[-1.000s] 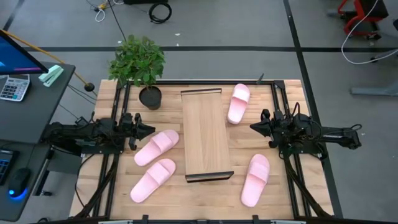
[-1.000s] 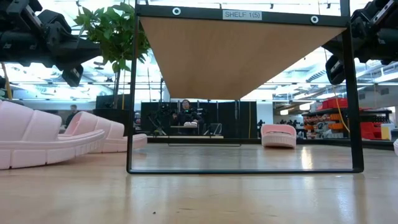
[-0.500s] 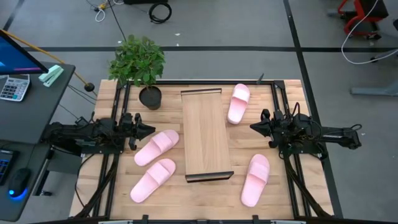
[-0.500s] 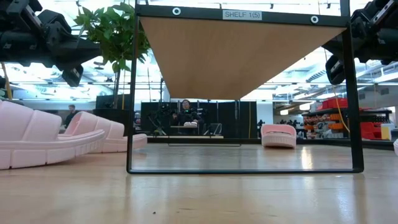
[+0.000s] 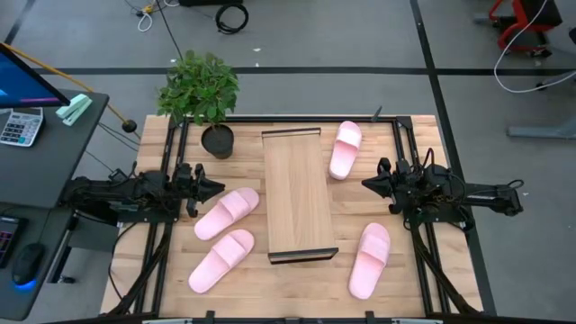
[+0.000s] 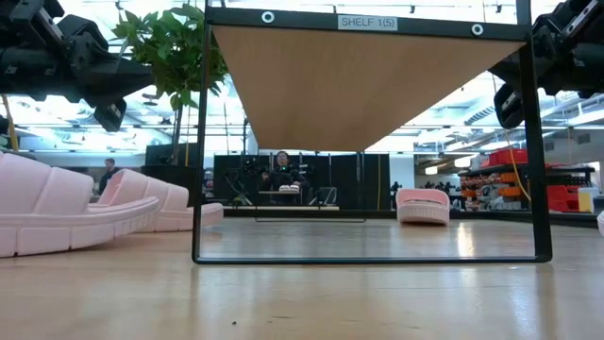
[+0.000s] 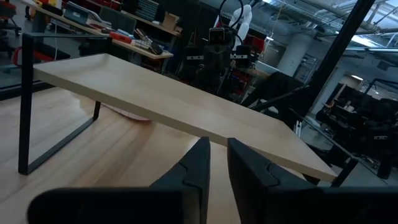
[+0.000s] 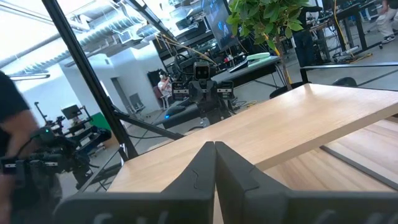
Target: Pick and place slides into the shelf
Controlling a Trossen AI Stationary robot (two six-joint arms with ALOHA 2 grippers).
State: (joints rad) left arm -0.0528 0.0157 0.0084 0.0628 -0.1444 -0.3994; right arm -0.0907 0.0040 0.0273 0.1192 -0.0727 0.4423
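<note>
Four pale pink slides lie sole-down on the table: two left of the shelf, one at its far right, one at its near right. The light-wood shelf stands on black end rails in the table's middle. My left gripper hovers left of the shelf, above the farther left slide's far end; its fingers stand a narrow gap apart. My right gripper hovers right of the shelf, pointing at it, fingers shut.
A potted plant stands at the table's far left corner, its pot close to the shelf's far end. Black frame rails run along both table sides. A desk with a calculator sits beyond the left edge.
</note>
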